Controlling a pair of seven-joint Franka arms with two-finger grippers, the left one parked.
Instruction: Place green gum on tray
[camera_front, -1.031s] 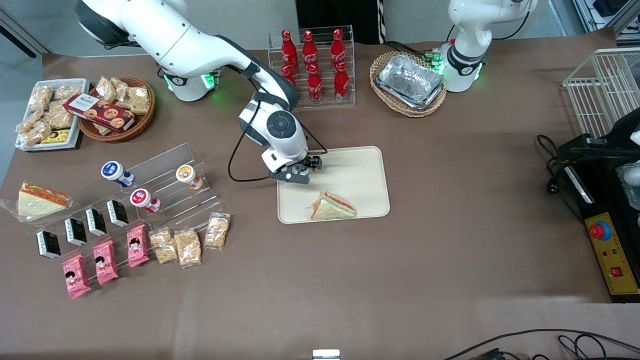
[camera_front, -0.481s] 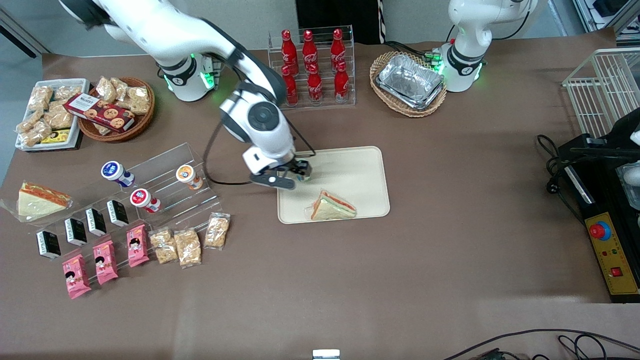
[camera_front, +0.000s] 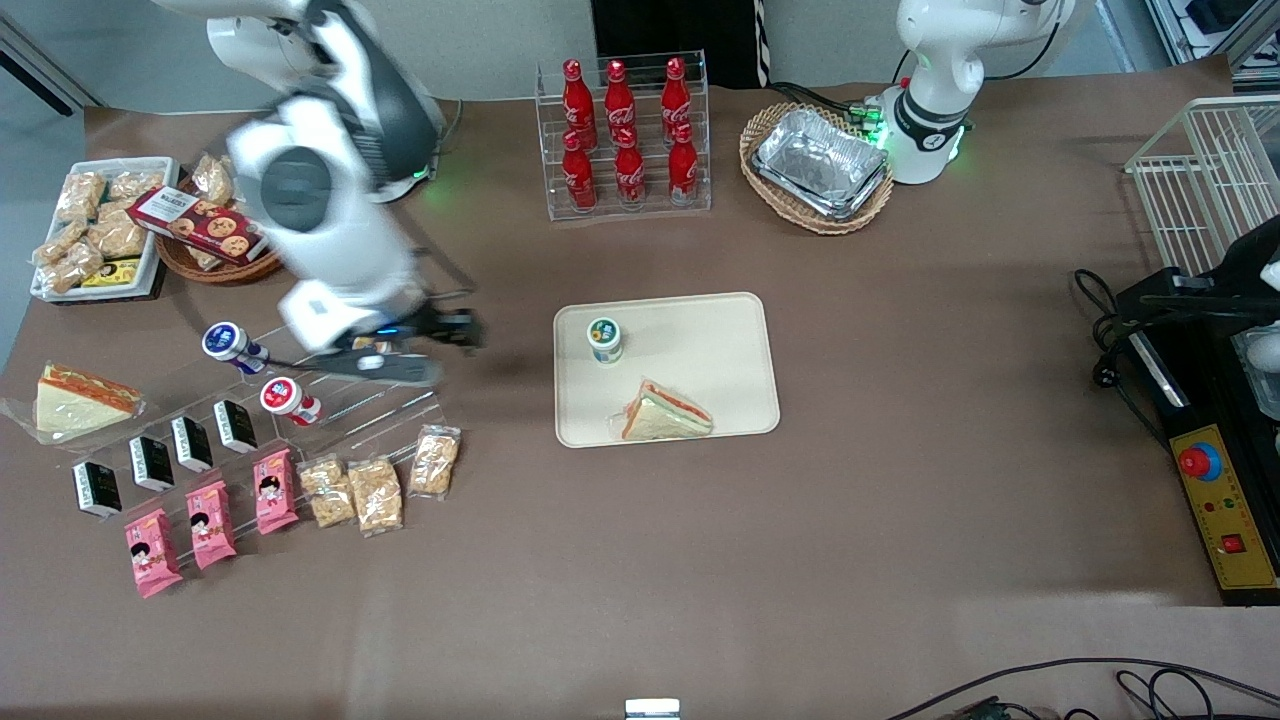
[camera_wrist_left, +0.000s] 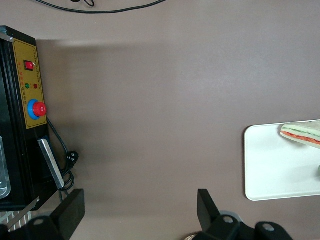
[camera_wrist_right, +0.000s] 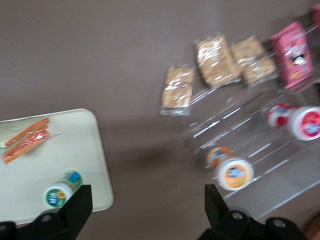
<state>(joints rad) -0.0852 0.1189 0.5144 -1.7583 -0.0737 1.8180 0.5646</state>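
On the tray (camera_front: 700, 340), toward its ten o'clock corner, the green gum (camera_front: 604, 340) is seen standing upright, with a sandwich (camera_front: 665, 412) lying at about five o'clock from it. The gripper (camera_front: 425, 345) is held spread and empty above the acrylic rack (camera_front: 350, 380), well apart from the bottle. The bottle is judged light, rigid and smooth-sided; a grip across its cylindrical body below the lid would be steadiest.

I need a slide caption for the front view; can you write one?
Green gum stands upright on the tray near a sandwich; the open hand hangs above the acrylic rack.
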